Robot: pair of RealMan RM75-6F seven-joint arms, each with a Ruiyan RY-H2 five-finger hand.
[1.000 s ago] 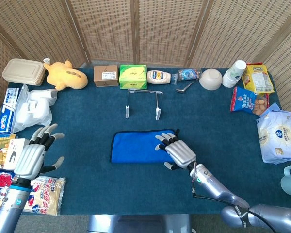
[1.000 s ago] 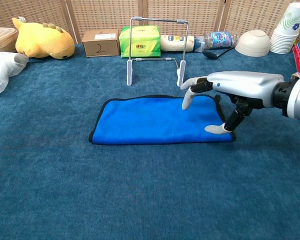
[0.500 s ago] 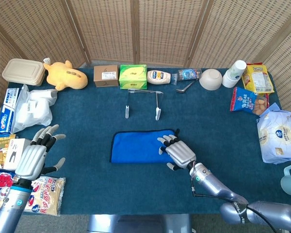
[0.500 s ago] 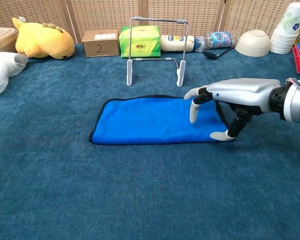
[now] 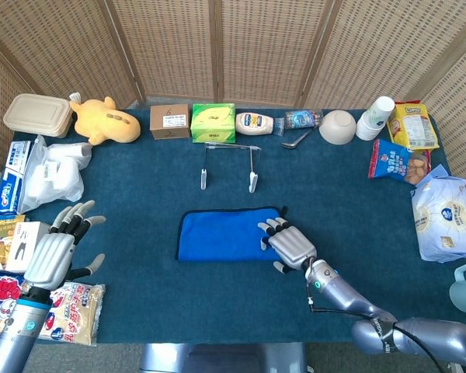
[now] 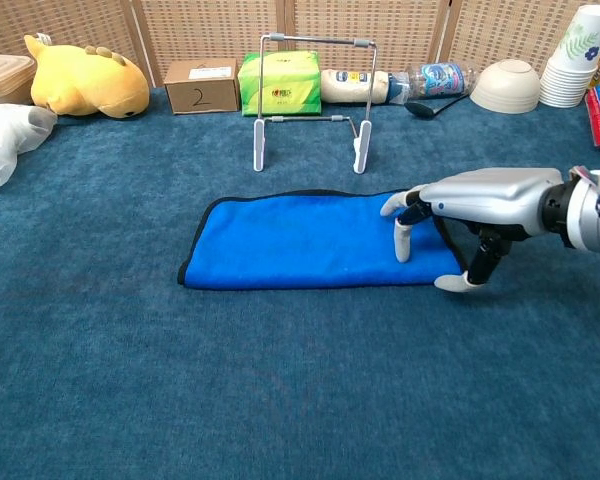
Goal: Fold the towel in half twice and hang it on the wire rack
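Our right hand at the towel's right end

We see the blue towel (image 6: 310, 243) lying flat, folded to 1 long strip, just in front of the wire rack (image 6: 310, 95). Our right hand (image 6: 480, 200) rests palm-down over its right edge, fingers spread, holding nothing. Our left hand (image 5: 56, 252) hangs open, well left of the towel.

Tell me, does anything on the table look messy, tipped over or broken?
Nothing looks broken or spilled. The blue towel lies flat and neatly folded, and the wire rack stands upright behind it. The only tipped things are the mayonnaise bottle and the small water bottle, lying on their sides at the back.
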